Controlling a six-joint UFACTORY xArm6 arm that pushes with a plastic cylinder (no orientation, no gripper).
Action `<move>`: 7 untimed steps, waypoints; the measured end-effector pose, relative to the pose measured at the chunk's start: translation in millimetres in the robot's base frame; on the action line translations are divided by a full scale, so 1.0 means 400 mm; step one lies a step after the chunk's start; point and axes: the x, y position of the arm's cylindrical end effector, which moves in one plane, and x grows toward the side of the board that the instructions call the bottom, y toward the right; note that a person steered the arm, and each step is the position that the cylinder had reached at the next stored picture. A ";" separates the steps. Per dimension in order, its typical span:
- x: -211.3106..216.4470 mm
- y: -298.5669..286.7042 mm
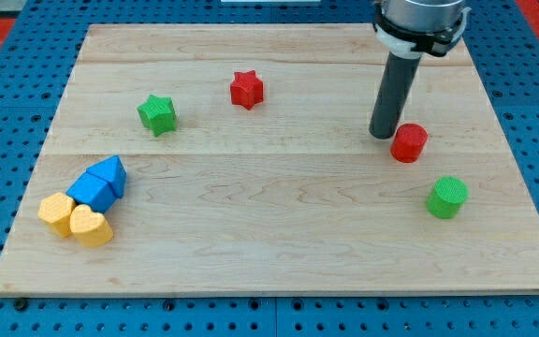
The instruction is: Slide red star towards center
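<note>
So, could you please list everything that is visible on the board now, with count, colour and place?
red star: 1, red, upper middle
green star: 1, green, left of the red star
red cylinder: 1, red, the view's right
green cylinder: 1, green, below the red cylinder
blue blocks: 2, blue, lower left, touching
yellow blocks: 2, yellow, below the blue ones
wooden board: 1, light wood
my tip: 1, dark, just left of the red cylinder

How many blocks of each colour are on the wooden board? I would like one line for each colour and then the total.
Red: 2, the red star and the red cylinder, which lies beside my tip
Green: 2, the green star and the green cylinder
Blue: 2, the upper blue block and the lower blue block
Yellow: 2, the left yellow block and the yellow heart
Total: 8
</note>
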 end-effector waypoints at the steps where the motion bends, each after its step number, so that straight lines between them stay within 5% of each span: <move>1: -0.036 -0.266; 2: -0.154 -0.514; 3: -0.166 -0.608; 4: -0.262 -0.596; 5: -0.244 -0.427; 6: -0.101 -0.316; 7: -0.231 -0.423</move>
